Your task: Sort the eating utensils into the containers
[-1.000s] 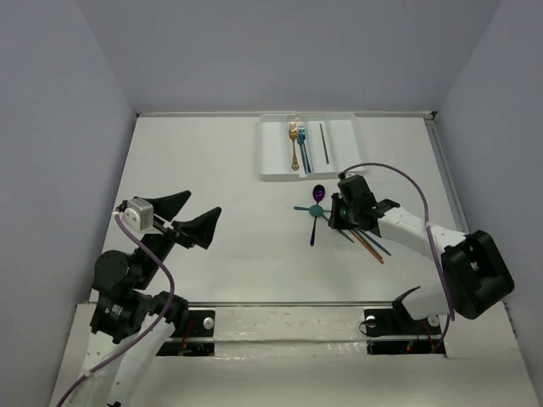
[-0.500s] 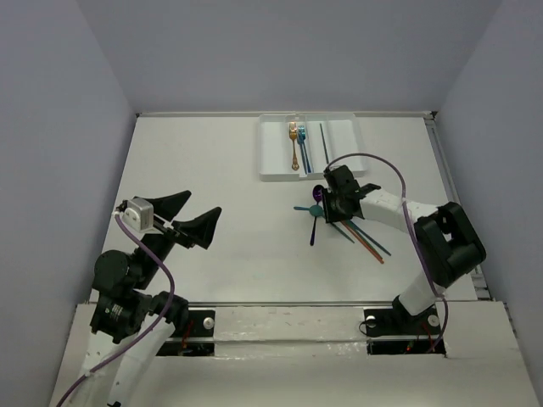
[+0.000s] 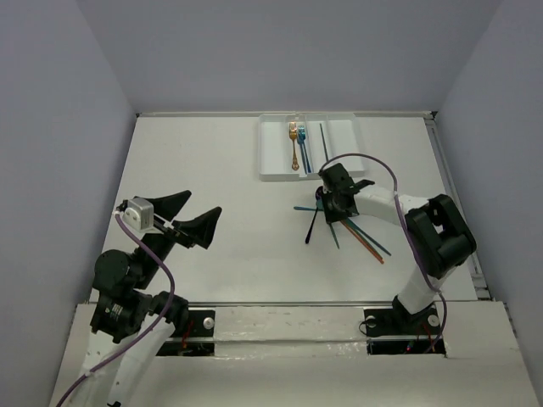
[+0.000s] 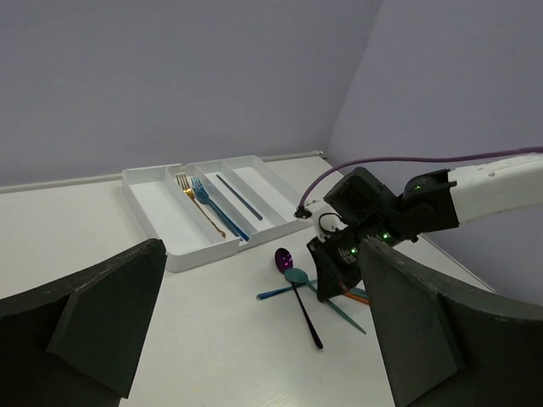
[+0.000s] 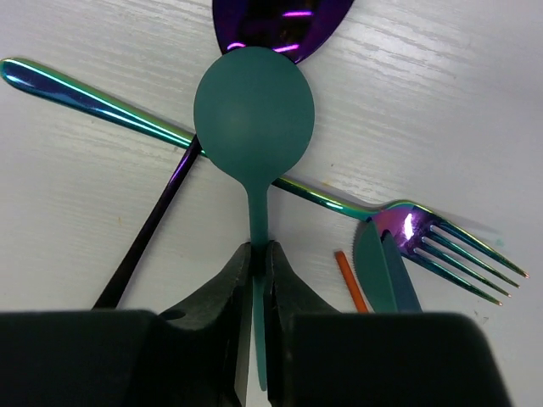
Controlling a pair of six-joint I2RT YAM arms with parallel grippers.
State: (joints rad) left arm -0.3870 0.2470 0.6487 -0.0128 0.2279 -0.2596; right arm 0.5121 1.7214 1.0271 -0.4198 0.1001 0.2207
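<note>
White table [image 3: 212,161], contents listed from your left.

1. Left gripper [image 3: 195,215]: fingers spread wide, nothing between them, well apart from every utensil. Not your arm for this pick.

2. Tray [image 3: 273,163]: at the far edge, long compartments running away from you. Holds a gold fork [image 3: 294,146], a blue fork [image 3: 302,144] just beside it, and a dark stick [image 3: 323,142] one lane to the right. The outer lanes look bare.

3. Loose pile, near the tray's close end:
- teal spoon [image 5: 254,110], bowl lying over the purple spoon [image 5: 282,25] and across the handle of the iridescent fork [image 5: 458,254]
- teal knife [image 5: 377,271] and red-orange stick [image 5: 349,282], just right of the teal spoon's handle

4. Right gripper [image 5: 259,254]: pressed together on the teal spoon's thin handle, a narrow pinch near the neck.

Relation to note: the spoon's long axis runs straight out from the fingers, bowl leading and pointing toward the tray. That roughly matches the lanes, so you should need little turning. Since the spoon sits on top, it will probably lift clear, though the purple spoon beneath may shift.
</note>
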